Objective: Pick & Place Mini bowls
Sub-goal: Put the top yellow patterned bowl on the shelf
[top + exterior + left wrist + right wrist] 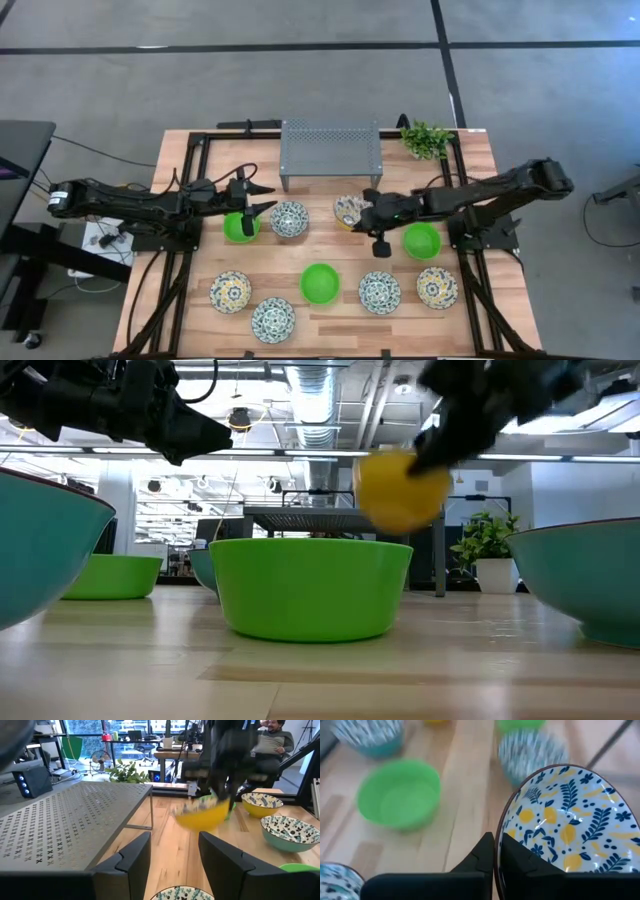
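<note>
My right gripper (364, 209) is shut on a white mini bowl with yellow pattern (349, 210), held in the air in front of the rack; the bowl shows yellow and blurred in the low view (400, 488). My left gripper (262, 198) is open and empty, above a green bowl (239, 227) and beside a blue-patterned bowl (290, 218). Two more green bowls (421, 240) (319, 283), two blue-patterned bowls (272, 320) (379, 291) and two yellow-patterned bowls (230, 291) (437, 287) stand on their bases on the table. My right gripper pinches the yellow-patterned bowl's rim (499, 836) at one spot, one finger (522, 855) inside the bowl and one (481, 854) outside. The fingers come from the table's right side. The bowl is lifted clear of the table and tilted.
A grey perforated metal rack (330, 150) stands at the far middle of the table, a small leafy plant (427, 138) at its right. The black frame rails (190, 250) run along the table's left and right sides. A person sits beyond the table (272, 740).
</note>
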Motion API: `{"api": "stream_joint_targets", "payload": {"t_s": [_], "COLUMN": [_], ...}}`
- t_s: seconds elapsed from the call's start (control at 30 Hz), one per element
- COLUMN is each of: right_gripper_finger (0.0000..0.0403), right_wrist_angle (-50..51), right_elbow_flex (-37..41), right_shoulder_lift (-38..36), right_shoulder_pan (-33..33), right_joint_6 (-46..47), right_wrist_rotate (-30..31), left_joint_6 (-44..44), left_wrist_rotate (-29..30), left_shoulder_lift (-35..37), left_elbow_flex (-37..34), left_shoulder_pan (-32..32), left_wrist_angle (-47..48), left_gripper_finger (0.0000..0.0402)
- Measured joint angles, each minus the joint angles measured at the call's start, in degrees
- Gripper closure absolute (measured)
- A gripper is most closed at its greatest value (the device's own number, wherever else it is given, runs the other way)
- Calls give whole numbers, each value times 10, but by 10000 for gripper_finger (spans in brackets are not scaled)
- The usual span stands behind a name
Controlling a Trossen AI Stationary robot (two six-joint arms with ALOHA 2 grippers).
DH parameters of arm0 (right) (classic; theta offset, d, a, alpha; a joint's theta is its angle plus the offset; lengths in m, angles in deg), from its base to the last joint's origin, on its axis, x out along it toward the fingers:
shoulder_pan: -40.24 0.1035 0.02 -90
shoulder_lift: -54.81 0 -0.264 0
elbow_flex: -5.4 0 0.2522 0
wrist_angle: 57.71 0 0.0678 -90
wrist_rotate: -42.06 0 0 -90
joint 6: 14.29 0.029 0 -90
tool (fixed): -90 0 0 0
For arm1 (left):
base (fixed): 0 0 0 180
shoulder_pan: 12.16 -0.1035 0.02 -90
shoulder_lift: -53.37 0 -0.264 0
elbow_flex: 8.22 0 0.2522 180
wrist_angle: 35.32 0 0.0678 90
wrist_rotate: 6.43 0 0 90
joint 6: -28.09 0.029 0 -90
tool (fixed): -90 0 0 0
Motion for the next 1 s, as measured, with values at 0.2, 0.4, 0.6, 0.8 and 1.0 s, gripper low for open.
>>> {"api": "stream_joint_targets", "payload": {"t_s": [0.2, 0.4, 0.6, 0.8, 1.0], "right_gripper_finger": [396, 390, 397, 390, 393], "right_wrist_angle": [40, 71, 119, 174, 233], "right_elbow_flex": [-37, -61, -91, -131, -180], "right_shoulder_lift": [-74, -79, -42, 9, 48], "right_shoulder_pan": [-19, -111, -207, -268, -293], "right_joint_6": [-121, -180, -176, -178, -192], "right_wrist_rotate": [103, 174, 155, 88, 86], "left_joint_6": [0, 0, 0, 0, 0], "left_wrist_rotate": [0, 0, 0, 0, 0], "left_shoulder_lift": [0, 0, 0, 0, 0], "left_elbow_flex": [0, 0, 0, 0, 0], "left_shoulder_pan": [0, 0, 0, 0, 0], "left_wrist_angle": [0, -2, -3, -2, -2], "left_gripper_finger": [234, 234, 234, 234, 234]}}
